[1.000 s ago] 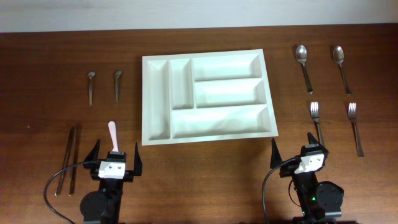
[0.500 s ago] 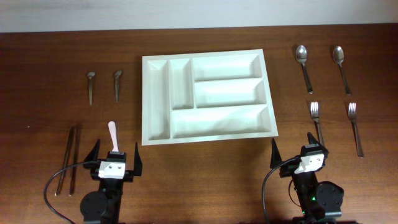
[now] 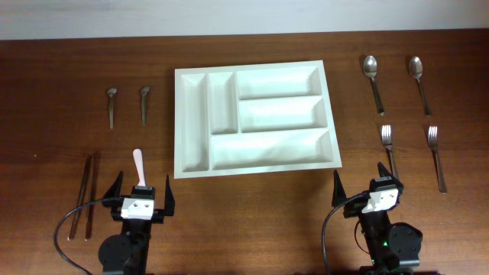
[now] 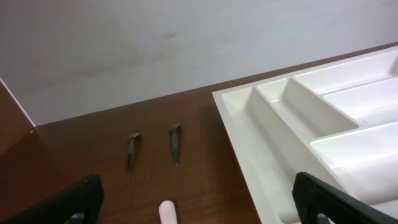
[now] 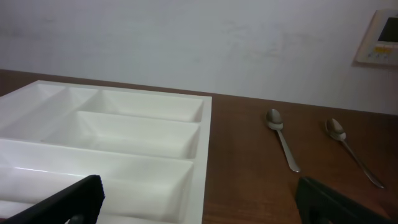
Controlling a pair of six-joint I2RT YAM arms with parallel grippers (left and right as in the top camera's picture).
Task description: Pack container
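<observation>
Clearly white, five-compartment container [image 3: 179, 122]; left gripper [image 3: 144, 179], right gripper [image 5: 202, 202] both wide.

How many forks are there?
2. Both lie right of the white tray, side by side: one fork nearer the tray, the other fork farther right. No more show anywhere.

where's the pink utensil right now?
Overhead view, left side: the pink utensil lies just ahead of the open left claw, between the chopsticks and the white tray.
</observation>
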